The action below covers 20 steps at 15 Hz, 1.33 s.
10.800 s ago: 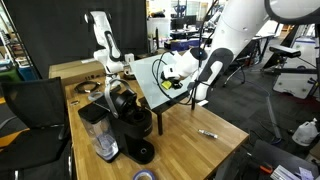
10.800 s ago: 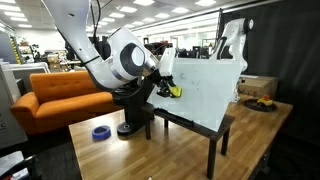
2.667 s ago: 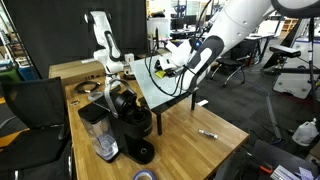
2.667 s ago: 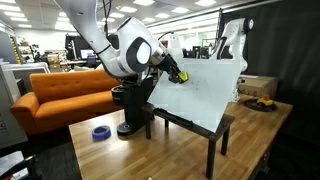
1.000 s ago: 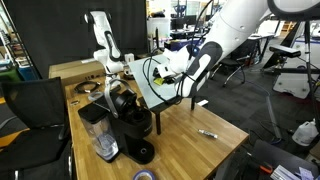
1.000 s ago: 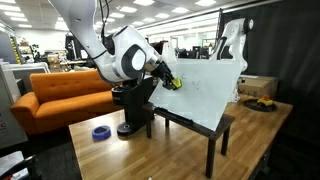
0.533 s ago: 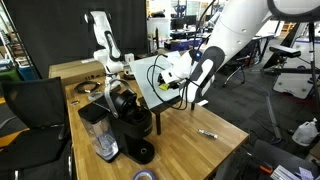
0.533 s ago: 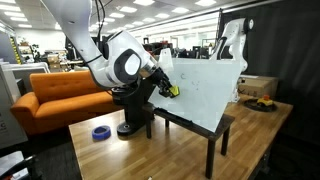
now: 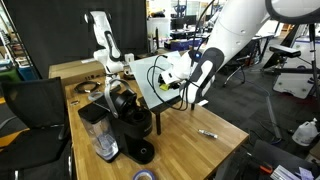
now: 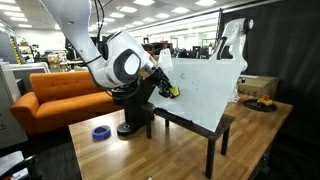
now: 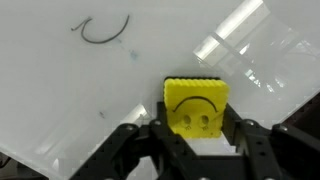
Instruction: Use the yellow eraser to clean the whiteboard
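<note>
The end effector (image 11: pixel 195 132) pinches the yellow eraser (image 11: pixel 195 103), apparently pressed against the whiteboard (image 11: pixel 70 95).

No readable text, smiley face on yellow eraser (image 11: pixel 196 105)

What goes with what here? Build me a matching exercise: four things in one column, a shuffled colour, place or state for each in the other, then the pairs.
1. eraser
2. marker
3. tape roll
4. sofa

A. orange, beyond the table
B. yellow, in the partly open gripper at the whiteboard
C. blue ring, on the table
D. thin and light, lying on the table

Pairs: 1-B, 2-D, 3-C, 4-A
</note>
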Each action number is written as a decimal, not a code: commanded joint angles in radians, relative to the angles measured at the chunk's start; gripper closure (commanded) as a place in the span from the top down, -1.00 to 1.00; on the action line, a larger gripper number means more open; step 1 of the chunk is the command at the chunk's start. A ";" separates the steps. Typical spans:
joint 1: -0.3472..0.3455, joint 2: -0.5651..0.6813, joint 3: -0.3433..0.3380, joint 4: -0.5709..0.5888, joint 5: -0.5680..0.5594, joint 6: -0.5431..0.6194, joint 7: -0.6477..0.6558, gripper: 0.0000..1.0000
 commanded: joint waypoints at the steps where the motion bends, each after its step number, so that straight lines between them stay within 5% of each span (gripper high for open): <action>1: 0.021 0.013 -0.019 0.016 0.011 -0.025 -0.006 -0.43; 6: 0.084 -0.018 -0.072 -0.016 0.070 -0.083 0.028 -0.43; 11: 0.253 -0.065 -0.220 -0.121 0.200 -0.123 0.081 -0.43; 20: 0.757 -0.097 -0.545 -0.371 0.511 -0.105 0.214 -0.43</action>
